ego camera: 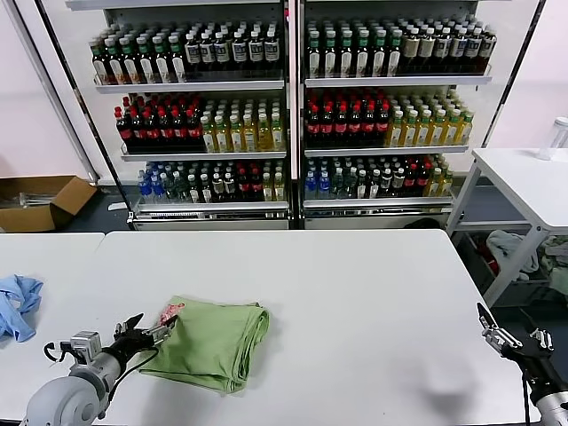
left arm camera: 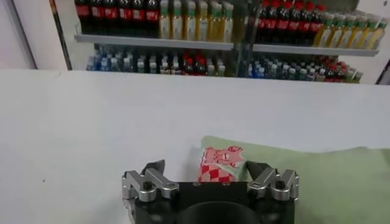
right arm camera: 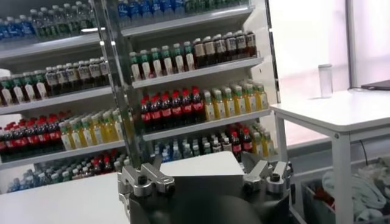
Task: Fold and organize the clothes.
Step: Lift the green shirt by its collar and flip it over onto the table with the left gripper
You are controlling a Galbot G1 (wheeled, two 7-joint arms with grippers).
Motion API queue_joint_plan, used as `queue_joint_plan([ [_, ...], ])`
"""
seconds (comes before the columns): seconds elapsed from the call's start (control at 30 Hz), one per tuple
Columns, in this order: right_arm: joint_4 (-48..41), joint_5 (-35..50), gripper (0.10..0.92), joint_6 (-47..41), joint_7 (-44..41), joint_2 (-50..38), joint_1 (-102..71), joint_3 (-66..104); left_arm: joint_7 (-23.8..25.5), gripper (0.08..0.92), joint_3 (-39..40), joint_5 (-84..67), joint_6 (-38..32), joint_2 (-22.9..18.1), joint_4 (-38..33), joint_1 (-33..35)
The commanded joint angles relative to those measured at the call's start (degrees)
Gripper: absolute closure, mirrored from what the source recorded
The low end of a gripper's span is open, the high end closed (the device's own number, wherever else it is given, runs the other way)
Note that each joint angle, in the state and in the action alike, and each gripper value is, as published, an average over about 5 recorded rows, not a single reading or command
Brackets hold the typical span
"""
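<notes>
The light green polo shirt lies folded into a compact rectangle on the white table, front left of middle. Its red-and-white logo shows at the folded left corner, and also in the left wrist view. My left gripper is open and empty, just off the shirt's left edge, its fingertips either side of the logo corner. My right gripper is open and empty, raised at the table's front right corner, far from the shirt. In the right wrist view it faces the shelves.
A light blue cloth lies at the table's far left edge. Drink shelves stand behind the table. A second white table stands at the right with a basket of cloth under it. A cardboard box sits on the floor left.
</notes>
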Motion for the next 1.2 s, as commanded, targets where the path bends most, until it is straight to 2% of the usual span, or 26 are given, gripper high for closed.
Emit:
queue_joint_plan([
  [0.03, -0.1, 0.1, 0.203, 0.1, 0.0, -0.1, 0.0, 0.0, 0.6, 0.177, 0.7, -0.1, 1.2, -0.8, 2.1, -0.4],
  [0.23, -0.3, 0.0, 0.203, 0.2, 0.1, -0.1, 0.2, -0.2, 1.0, 0.18, 1.4, 0.0, 0.9, -1.5, 1.5, 0.0],
  [0.33, -0.4, 0.0, 0.203, 0.3, 0.1, -0.1, 0.3, -0.3, 1.4, 0.22, 1.9, 0.2, 0.6, -1.8, 1.2, 0.1],
  [0.8, -0.9, -0.2, 0.203, 0.6, -0.2, -0.2, 0.1, -0.2, 2.5, 0.637, 2.0, 2.2, -2.4, -2.9, 1.1, 1.4],
  [1.0, -1.1, -0.4, 0.203, 0.8, -0.6, -0.3, 0.5, -0.4, 1.9, 0.81, -0.8, 1.8, -3.2, -4.1, 0.0, 2.5],
  [1.1, -1.3, -0.5, 0.203, 0.9, -0.9, -0.3, 0.6, -0.4, 1.5, 0.872, -4.4, 0.8, -3.4, -5.4, -1.1, 3.2],
  [1.2, -1.5, -0.7, 0.203, 1.2, -1.3, -0.2, 0.7, -0.5, 1.4, 0.884, -9.3, -0.1, -3.4, -6.9, -2.5, 3.9],
])
